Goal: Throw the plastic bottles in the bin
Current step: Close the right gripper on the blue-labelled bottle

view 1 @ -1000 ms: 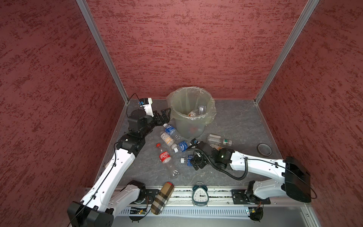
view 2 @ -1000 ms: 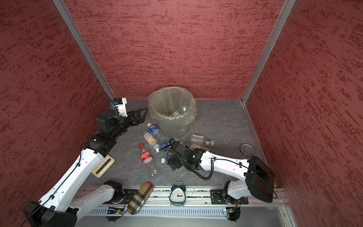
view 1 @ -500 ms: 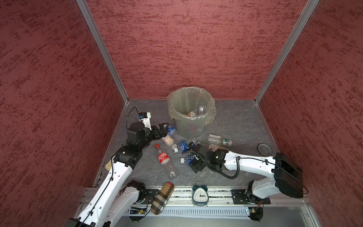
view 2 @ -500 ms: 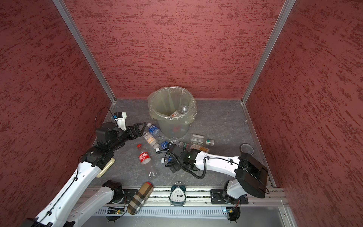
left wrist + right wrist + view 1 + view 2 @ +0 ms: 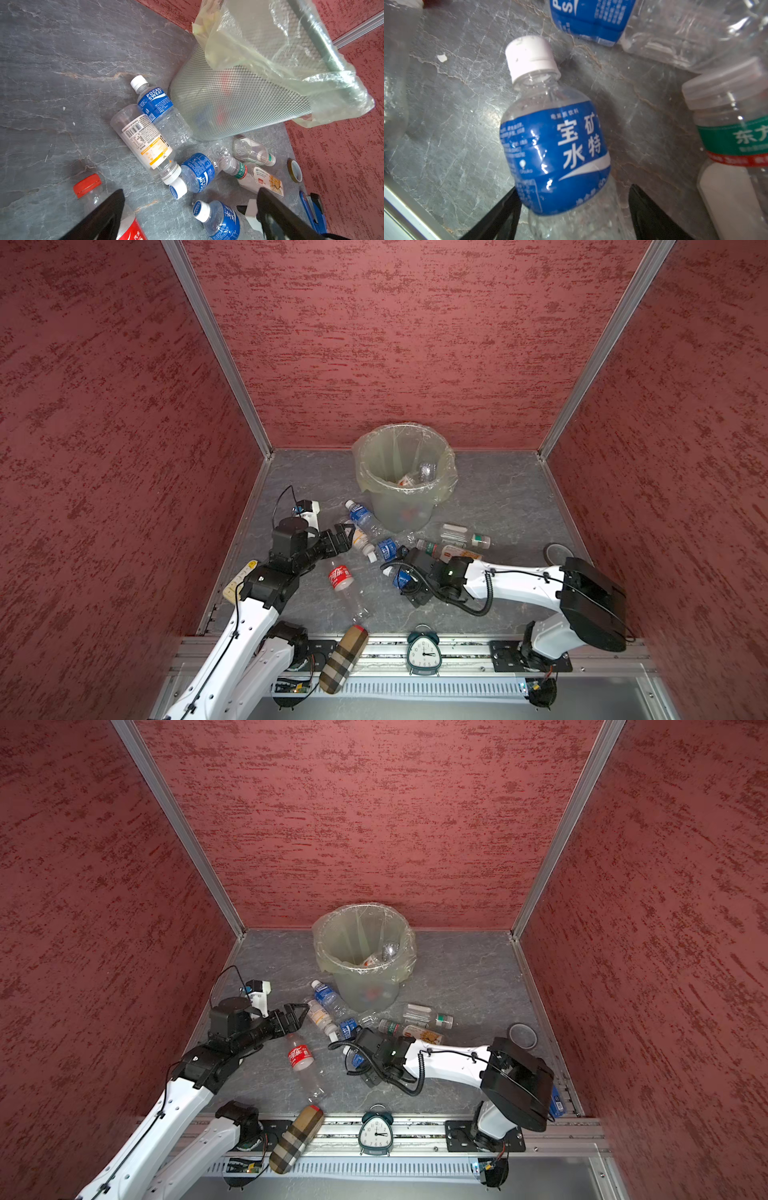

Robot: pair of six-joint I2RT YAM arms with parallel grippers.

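Blue-label bottle: white cap, white script, clear body. My right fingers black. Worktop grey, pale veins. Bin grey mesh, yellowish bag. Cola bottle red label, red cap. Case brown plaid. Clock teal, white face. Walls mottled red.

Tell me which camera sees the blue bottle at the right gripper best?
The right wrist view: the blue-label bottle fills it, writing readable. Both top views show it small, half hidden by the right gripper; the left wrist view crops it.

Clear plastic bottles lie scattered beside the upright bag-lined bin — perhaps two inside.
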